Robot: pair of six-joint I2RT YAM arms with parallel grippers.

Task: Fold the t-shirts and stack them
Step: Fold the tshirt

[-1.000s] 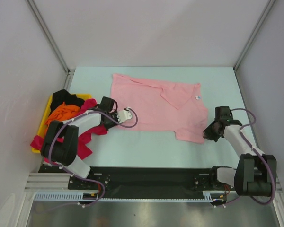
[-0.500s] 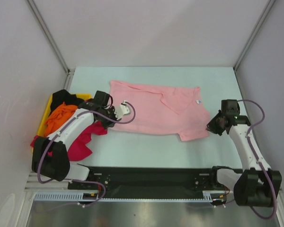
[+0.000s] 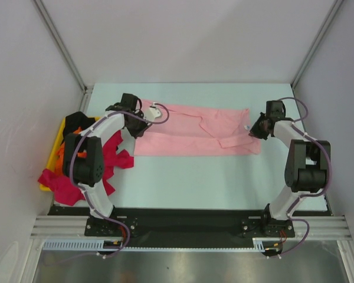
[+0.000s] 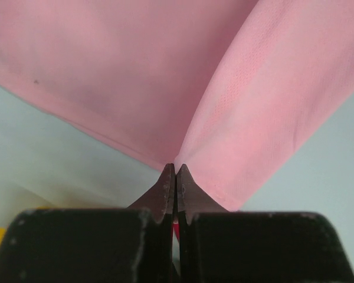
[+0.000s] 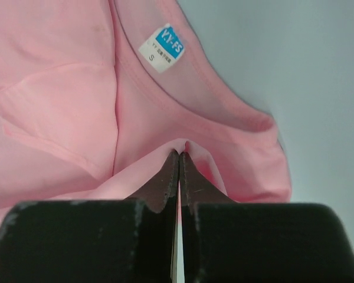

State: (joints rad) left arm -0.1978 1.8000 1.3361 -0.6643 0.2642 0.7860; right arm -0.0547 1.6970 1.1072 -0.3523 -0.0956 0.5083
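Several shirts [image 3: 113,158] in yellow tray [image 3: 51,156], left gripper [image 4: 175,168], right gripper [image 5: 179,154] pinching pink t-shirt [image 3: 189,138]

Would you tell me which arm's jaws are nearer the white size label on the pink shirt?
Right. The right arm pinches the pink shirt just beside the label; the left arm grips its opposite end.
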